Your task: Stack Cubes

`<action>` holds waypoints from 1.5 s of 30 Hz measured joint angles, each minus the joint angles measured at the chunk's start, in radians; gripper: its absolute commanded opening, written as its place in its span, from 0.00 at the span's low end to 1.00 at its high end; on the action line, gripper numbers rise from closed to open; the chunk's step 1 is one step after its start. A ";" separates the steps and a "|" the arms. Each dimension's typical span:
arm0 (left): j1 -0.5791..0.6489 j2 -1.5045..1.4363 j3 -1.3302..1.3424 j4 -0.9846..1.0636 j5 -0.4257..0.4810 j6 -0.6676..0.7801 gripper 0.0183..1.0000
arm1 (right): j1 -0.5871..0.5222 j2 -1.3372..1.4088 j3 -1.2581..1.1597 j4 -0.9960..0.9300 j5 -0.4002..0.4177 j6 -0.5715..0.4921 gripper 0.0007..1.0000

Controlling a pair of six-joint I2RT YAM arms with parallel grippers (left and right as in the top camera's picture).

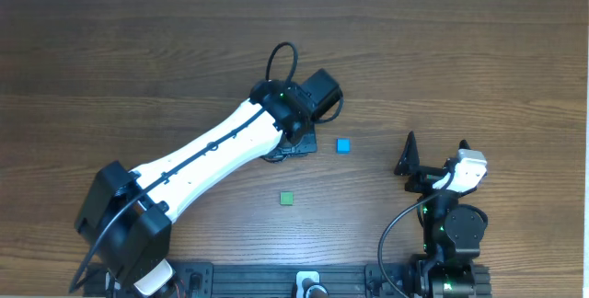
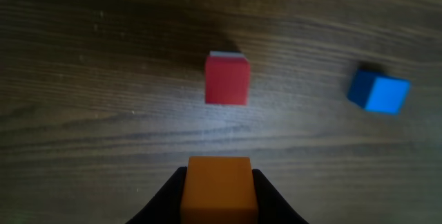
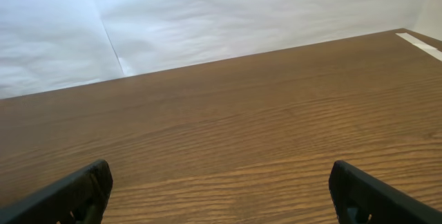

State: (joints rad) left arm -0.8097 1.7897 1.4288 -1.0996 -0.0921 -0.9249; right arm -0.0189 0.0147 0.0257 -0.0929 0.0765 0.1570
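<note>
The right gripper (image 3: 221, 193) opens over a wooden table (image 3: 242, 134), facing a white backdrop (image 3: 242, 16).

Its two dark fingers (image 3: 79, 193) stand far apart, showing just their blunt tips, with bare wood in the gap between them. The brown tabletop lies directly ahead of the gripper, its fine, wavy grain running across the gripper's line of sight. It stretches away from the tips to a straight far edge. Beyond that edge rises the plain white backdrop, marked by one slanting crease (image 3: 110, 41). Far ahead and out to one side of the gripper, a narrow pale strip (image 3: 418, 43) lies flat on the table near the far edge.
</note>
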 measured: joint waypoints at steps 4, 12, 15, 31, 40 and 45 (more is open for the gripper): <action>0.000 0.001 0.000 0.018 -0.027 -0.008 0.02 | 0.000 0.000 0.000 0.000 0.000 0.000 0.99; 0.004 0.043 0.000 0.071 -0.045 -0.014 0.02 | 0.000 0.000 0.000 0.000 0.000 0.001 0.99; 0.011 0.059 0.000 0.072 -0.047 -0.014 0.02 | 0.000 0.000 0.000 0.000 0.000 0.000 0.99; 0.040 0.097 0.000 0.095 -0.047 -0.012 0.02 | 0.000 0.000 0.000 0.000 0.000 0.000 0.99; 0.057 0.100 0.000 0.095 -0.035 -0.010 0.02 | 0.000 0.000 0.000 0.000 0.000 0.000 0.99; 0.058 0.100 0.000 0.102 -0.024 0.005 0.02 | 0.000 0.000 0.000 0.000 0.000 0.000 0.99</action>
State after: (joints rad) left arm -0.7521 1.8893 1.4284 -0.9977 -0.1162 -0.9203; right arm -0.0189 0.0147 0.0257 -0.0929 0.0769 0.1574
